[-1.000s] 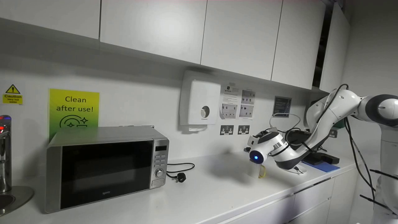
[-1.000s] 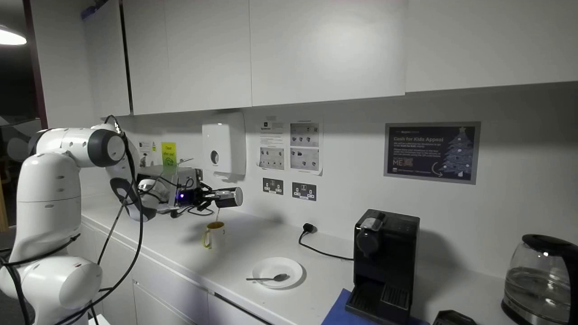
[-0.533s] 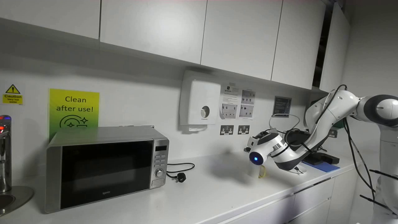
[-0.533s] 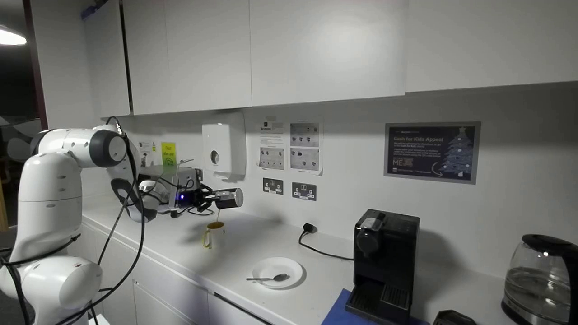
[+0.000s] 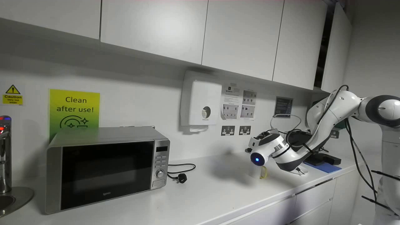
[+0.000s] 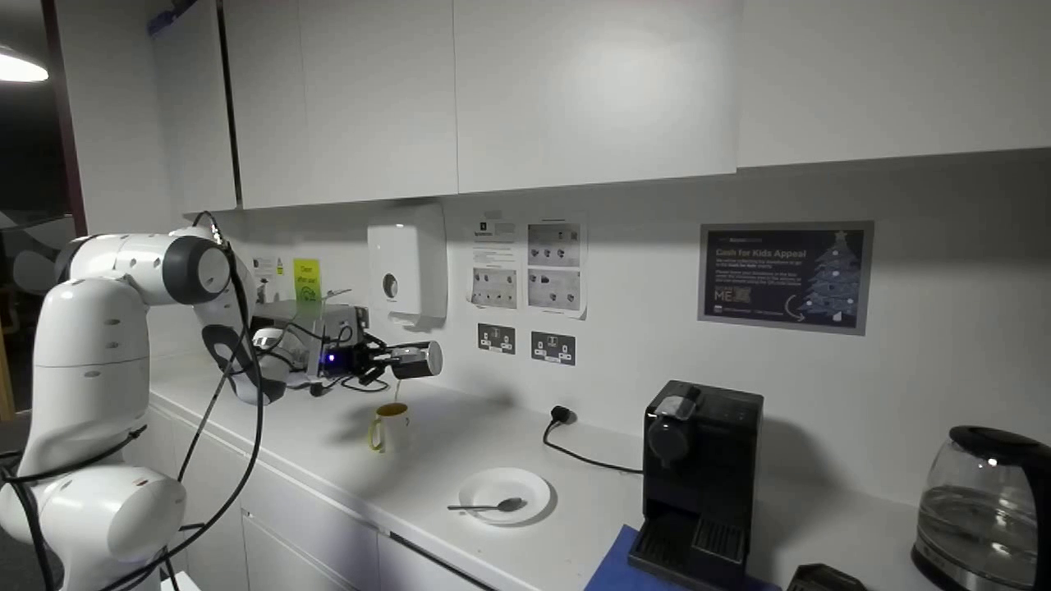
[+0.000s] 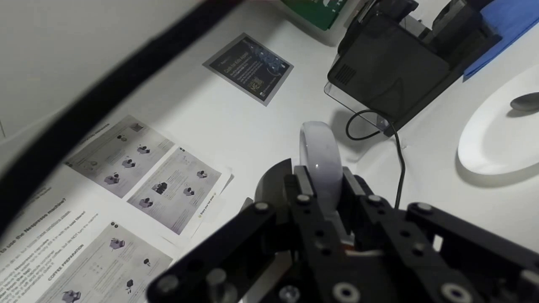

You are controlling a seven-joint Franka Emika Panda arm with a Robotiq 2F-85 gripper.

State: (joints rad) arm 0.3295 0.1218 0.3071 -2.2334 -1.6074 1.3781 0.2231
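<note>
A white robot arm (image 6: 89,345) reaches over a kitchen surface (image 5: 200,197), its claw (image 7: 324,179) closed down to the thickness of a pale handle (image 7: 322,149), one finger against each side. The handle belongs to a black cup (image 6: 417,370) held on its side in the air, its round grey base turned outward in an exterior view. From beneath the cup, a thin pale stream (image 6: 398,391) falls to the mouth of a white mug (image 6: 397,431) with a yellow interior, standing upright on the surface directly below. In an exterior view, the mug's yellow handle (image 5: 264,172) shows below the arm's wrist. Near the mug, a white plate (image 6: 530,484) carries a spoon (image 6: 509,504), the spoon's end jutting past the rim. Farther along are a black coffee machine (image 6: 704,476), a blue mat (image 6: 612,565) at its base, and a glass jug (image 6: 965,517) holding clear liquid. Toward the opposite end, a silver microwave (image 5: 106,172) stands before a yellow-green "Clean after use!" sign (image 5: 75,107), a black plug (image 5: 182,178) lying beside it. On the wall between hangs a white paper towel dispenser (image 5: 197,100), next to printed sheets (image 5: 230,100) above dark sockets (image 5: 227,130).
</note>
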